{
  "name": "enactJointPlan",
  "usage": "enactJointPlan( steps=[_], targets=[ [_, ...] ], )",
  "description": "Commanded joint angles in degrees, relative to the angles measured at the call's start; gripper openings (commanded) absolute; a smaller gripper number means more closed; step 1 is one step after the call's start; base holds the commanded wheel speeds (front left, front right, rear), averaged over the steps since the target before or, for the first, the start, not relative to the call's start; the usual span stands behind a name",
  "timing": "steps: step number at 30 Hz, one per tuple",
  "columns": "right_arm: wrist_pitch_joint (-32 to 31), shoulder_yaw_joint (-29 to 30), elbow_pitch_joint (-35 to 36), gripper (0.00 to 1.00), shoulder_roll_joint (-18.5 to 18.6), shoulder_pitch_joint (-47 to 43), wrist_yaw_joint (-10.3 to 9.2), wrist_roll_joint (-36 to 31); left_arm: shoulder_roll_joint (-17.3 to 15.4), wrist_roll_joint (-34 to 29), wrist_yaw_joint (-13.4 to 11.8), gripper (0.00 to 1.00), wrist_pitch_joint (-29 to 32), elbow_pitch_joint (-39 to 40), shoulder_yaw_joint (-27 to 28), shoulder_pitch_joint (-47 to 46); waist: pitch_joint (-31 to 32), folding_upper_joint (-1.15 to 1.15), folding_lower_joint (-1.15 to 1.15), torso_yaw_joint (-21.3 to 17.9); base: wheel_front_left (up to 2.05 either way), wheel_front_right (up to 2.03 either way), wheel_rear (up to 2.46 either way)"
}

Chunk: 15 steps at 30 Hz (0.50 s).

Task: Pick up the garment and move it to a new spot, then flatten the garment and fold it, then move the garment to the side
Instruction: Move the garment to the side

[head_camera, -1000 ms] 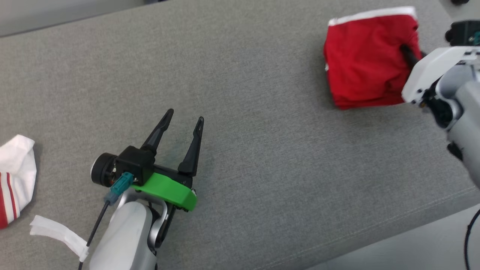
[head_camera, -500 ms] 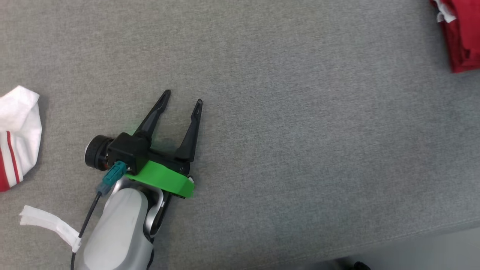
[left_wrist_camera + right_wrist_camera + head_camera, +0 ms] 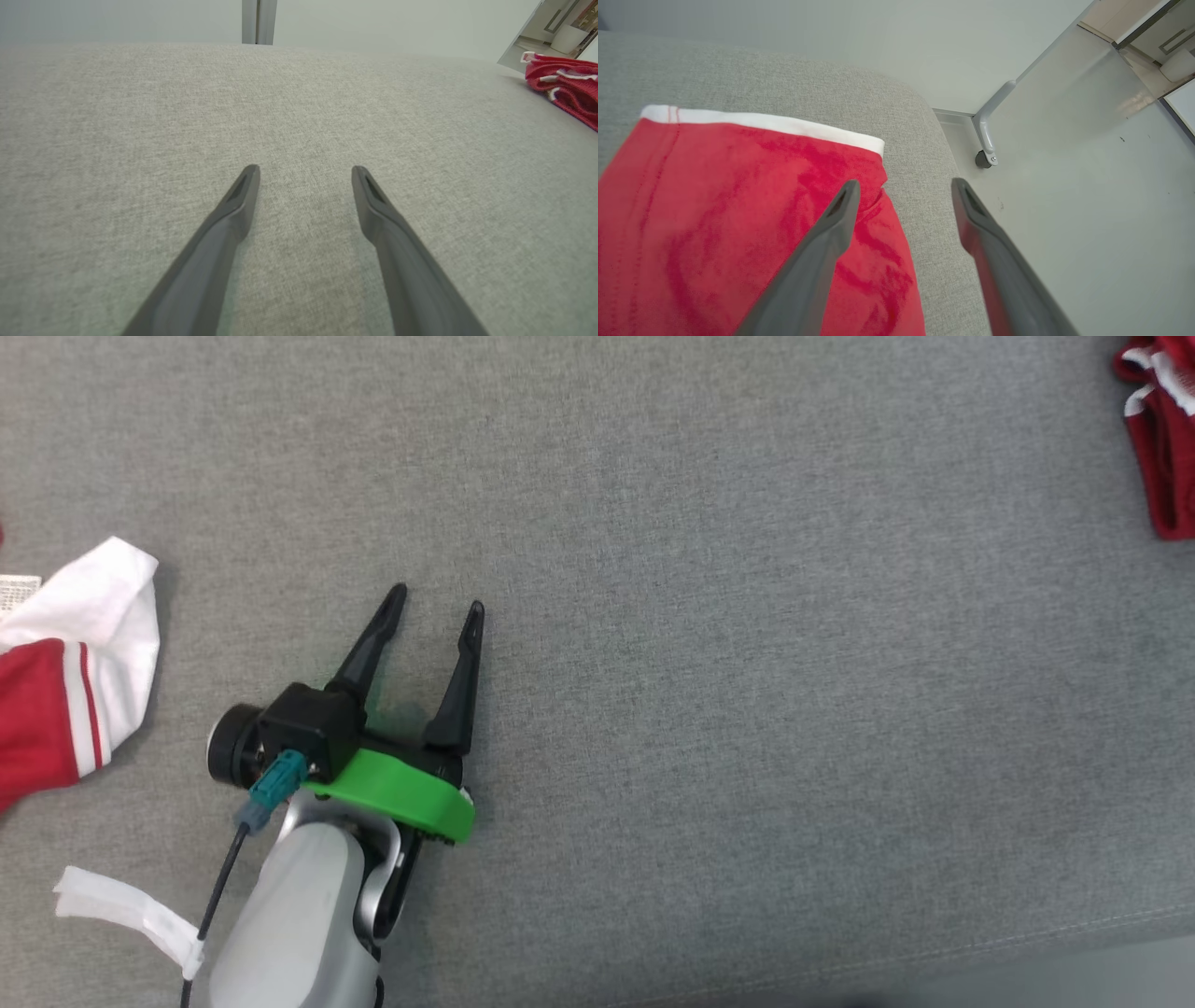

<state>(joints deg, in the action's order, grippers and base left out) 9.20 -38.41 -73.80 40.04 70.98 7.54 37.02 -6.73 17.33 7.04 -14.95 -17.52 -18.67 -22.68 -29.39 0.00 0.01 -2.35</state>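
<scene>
Folded flat near the right corner of the grey cushion: the garment, red, with a white band along its far edge. Right over it, the right gripper, fingers spread wide and clamped on nothing. One finger above the red fabric close to its side edge, contact impossible to tell. The other finger out past the cushion's edge above the floor, with a red tint on its inner face. Beyond the corner, a caster on a grey leg. In the head view, just a sliver of the garment at the top right edge. Well apart from it, over bare cushion toward the left, the left gripper, fingers likewise apart and empty. Further left, a white-and-red cloth in a heap. Below that, at the lower left, a white strip.
</scene>
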Motion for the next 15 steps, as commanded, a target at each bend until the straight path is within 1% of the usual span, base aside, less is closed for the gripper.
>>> enactJointPlan(
  steps=[1,8,9,11,14,15],
  targets=[
    [1.1,1.1,0.0,1.0,-0.6,-1.1,-0.1,-1.4,0.1,0.4,-0.2,1.0,-0.2,-0.6,0.3,1.7,6.4,0.0,-0.01,-0.9,0.0,0.0,0.0],
    [5.2,4.4,-0.1,1.0,-5.2,-5.2,-0.1,-5.8,0.5,1.6,-0.7,1.0,-0.3,-0.3,3.4,6.4,17.1,0.0,-0.01,-0.9,0.0,0.0,0.0],
    [5.6,5.0,-0.1,1.0,-7.0,-5.9,-0.1,-5.4,0.4,1.6,-0.8,1.0,-0.3,-0.2,4.0,7.0,18.8,0.0,-0.01,-0.9,0.0,0.0,0.0],
    [6.0,5.8,0.7,1.0,-9.0,-7.3,-0.1,-5.7,-0.1,1.7,-1.1,1.0,-0.3,-0.1,5.3,8.5,21.4,0.0,-0.01,-0.9,0.0,0.0,0.0],
    [6.1,7.9,5.1,1.0,-10.5,-9.8,-0.11,-5.6,-0.8,1.9,-1.7,1.0,-0.3,0.3,7.2,10.4,24.5,0.0,-0.01,-1.2,0.0,0.0,0.0],
    [6.0,9.1,9.0,1.0,-12.4,-13.3,-0.1,-5.7,-1.1,2.0,-2.3,1.0,-0.3,0.5,8.6,11.7,26.2,0.0,-0.01,-1.5,0.0,0.0,0.0]
  ],
)
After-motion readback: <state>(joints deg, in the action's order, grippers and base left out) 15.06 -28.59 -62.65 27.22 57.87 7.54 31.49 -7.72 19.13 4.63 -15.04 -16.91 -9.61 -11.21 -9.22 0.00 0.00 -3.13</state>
